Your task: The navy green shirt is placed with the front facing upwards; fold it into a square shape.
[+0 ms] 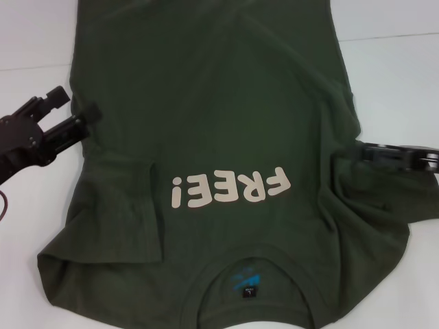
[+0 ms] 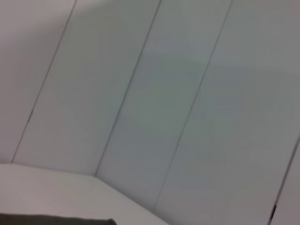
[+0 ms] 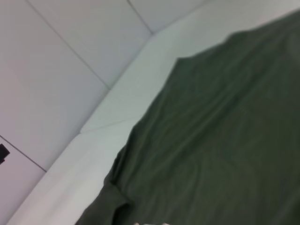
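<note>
The left gripper (image 1: 72, 112) is a matte black, angular assembly: two long, blocky fingers (image 1: 48, 99) project from a boxy black body with stepped edges. Behind that body a thin dark red cable (image 1: 3, 205) loops away (only a short stretch shows). The right gripper (image 1: 401, 157) is also black, seen as a low, flat, elongated housing with a glossy rounded rim and paler grey highlights along its upper edge.

The navy green shirt (image 1: 226, 103) is showing pale block letters (image 1: 230, 190) on its chest reading "FREE!", appearing upside down in the head view. Inside the collar, a small black label (image 1: 250, 293) and blue print (image 1: 245, 277) are staying too small to read.
</note>
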Robot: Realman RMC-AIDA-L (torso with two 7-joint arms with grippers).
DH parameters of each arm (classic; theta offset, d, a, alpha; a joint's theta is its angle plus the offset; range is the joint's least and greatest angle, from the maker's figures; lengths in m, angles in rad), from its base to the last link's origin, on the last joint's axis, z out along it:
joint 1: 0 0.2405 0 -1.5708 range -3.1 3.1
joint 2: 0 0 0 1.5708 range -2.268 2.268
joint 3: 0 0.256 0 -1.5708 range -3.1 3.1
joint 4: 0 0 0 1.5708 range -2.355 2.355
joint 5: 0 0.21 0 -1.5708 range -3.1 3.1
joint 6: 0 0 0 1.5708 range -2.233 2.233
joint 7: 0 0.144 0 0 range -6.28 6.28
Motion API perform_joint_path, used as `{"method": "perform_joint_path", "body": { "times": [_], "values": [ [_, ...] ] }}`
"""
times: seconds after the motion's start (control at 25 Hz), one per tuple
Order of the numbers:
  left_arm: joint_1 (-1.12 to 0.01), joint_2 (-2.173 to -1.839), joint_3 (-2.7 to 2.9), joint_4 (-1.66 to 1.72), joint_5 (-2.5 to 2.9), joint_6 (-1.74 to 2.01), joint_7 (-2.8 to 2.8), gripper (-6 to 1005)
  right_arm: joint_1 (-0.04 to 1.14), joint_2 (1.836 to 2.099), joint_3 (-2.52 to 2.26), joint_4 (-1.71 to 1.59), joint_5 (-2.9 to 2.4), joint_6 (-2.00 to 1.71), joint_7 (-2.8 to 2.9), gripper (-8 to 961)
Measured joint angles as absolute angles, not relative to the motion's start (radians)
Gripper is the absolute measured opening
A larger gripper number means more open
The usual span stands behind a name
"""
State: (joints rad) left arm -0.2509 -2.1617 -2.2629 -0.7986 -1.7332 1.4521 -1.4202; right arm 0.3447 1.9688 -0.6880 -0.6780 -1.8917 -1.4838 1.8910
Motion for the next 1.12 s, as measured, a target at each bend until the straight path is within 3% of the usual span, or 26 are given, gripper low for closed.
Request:
{"method": "perform_joint_path", "body": {
  "times": [0.28,1.12],
  "values": [
    [-0.261,-2.160,-2.258,-0.797,-1.708,1.452,-1.452,880,0.336,1.919,-0.465,-0.690,-2.096,-1.600,1.943,911],
    [-0.280,-2.163,-2.247,-0.769,-1.697,1.445,-1.447,883,0.320,1.904,-0.339,-0.752,-2.300,-1.530,1.995,909]
  ]
}}
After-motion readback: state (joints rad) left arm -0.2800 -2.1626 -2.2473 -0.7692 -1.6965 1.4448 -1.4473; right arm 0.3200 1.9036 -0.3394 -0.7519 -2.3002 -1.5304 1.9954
